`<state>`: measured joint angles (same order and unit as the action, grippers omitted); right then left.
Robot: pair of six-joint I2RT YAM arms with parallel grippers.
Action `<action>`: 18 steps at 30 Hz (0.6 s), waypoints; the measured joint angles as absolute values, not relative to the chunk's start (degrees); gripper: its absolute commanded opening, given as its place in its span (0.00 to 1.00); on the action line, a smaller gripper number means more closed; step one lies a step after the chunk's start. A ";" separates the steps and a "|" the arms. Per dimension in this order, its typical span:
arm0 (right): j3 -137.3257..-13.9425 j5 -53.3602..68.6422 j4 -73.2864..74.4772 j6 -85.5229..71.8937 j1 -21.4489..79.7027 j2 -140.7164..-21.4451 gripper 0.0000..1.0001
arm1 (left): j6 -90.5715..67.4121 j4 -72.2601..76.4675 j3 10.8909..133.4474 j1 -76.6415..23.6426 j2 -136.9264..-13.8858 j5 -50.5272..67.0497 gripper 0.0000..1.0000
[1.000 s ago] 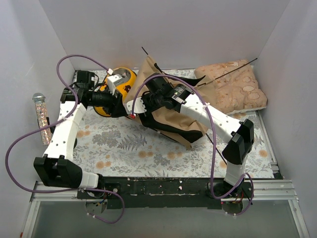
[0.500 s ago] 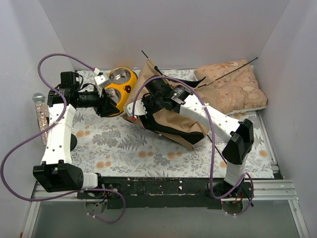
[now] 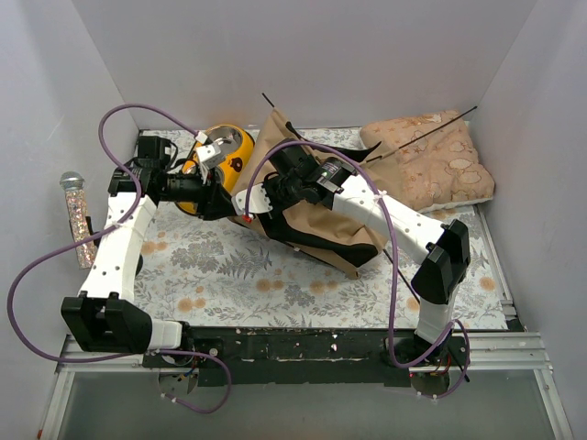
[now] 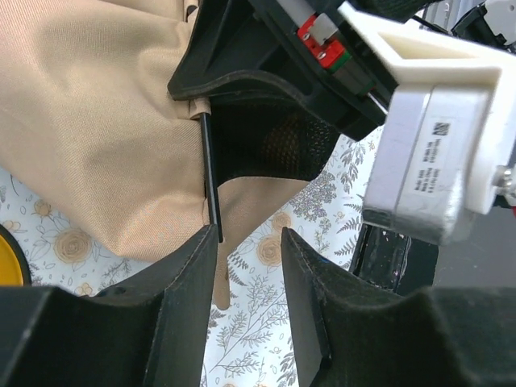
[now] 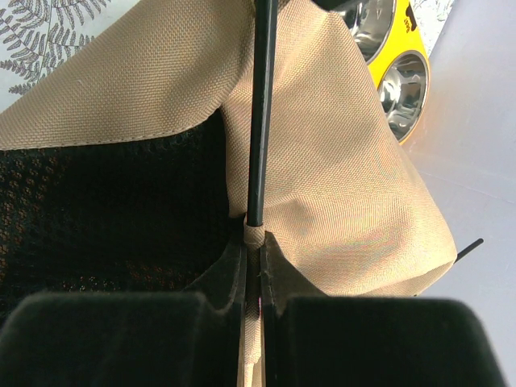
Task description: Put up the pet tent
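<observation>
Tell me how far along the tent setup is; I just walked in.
Early. Done: a pole is threaded through a fabric loop. In hand: the right end effector pinches that loop; the open left end effector brackets the pole's tip. Left: the tent lies collapsed.

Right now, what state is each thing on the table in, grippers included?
Tan canvas pet tent with black trim: collapsed, crumpled.
Thin black pole: tip protruding from its fabric sleeve.
Left gripper: open, at the pole tip.
Right gripper: shut on tent sleeve.
Yellow double steel bowl: upright, empty.
Pinkish patterned cushion: lying flat.
</observation>
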<state>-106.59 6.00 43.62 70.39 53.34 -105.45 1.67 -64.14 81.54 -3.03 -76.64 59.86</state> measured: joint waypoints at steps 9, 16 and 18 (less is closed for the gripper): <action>-106.59 6.20 43.64 70.35 53.34 -105.45 0.01 | -1.06 -60.93 79.33 -3.18 -76.64 57.87 0.25; -106.59 6.20 43.72 70.35 53.34 -105.45 0.01 | -1.19 -60.77 79.09 -3.20 -76.71 56.60 0.00; -106.59 6.20 43.77 70.35 53.34 -105.45 0.01 | -1.08 -60.66 79.09 -3.22 -76.79 56.49 0.00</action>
<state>-106.59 6.20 43.77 70.35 53.34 -105.45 -1.08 -60.66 79.09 -3.22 -76.79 56.49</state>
